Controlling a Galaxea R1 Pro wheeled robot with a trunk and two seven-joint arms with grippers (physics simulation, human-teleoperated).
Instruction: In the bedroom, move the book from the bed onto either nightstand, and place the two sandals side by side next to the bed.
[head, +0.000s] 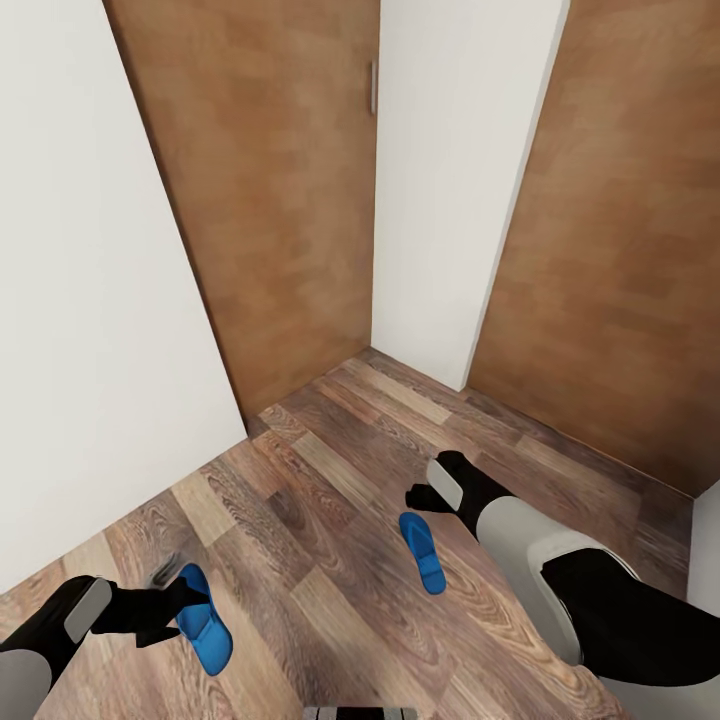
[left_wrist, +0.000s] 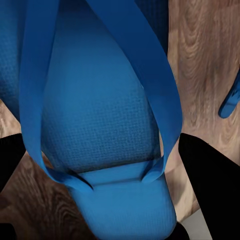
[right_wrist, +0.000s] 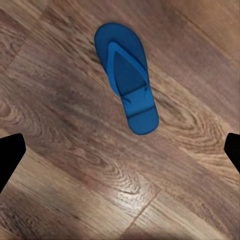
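One bright blue sandal (head: 207, 625) is held well above the wood floor at the lower left, with my left gripper (head: 183, 603) shut on it. In the left wrist view this sandal (left_wrist: 100, 125) sits close up between the two dark fingers (left_wrist: 207, 175). The second sandal (head: 424, 552) lies flat on the floor right of centre. My right gripper (head: 432, 492) hovers well above it, open and holding nothing. The right wrist view looks down on that sandal (right_wrist: 127, 80) from some height. The bed, the book and the nightstands are out of view.
I face a room corner. One brown wooden door (head: 270, 200) stands ahead, another (head: 620, 250) to the right, and a white wall section (head: 450, 180) separates them. A white wall (head: 90, 300) closes the left side. Wood-plank floor (head: 330, 480) lies between the arms.
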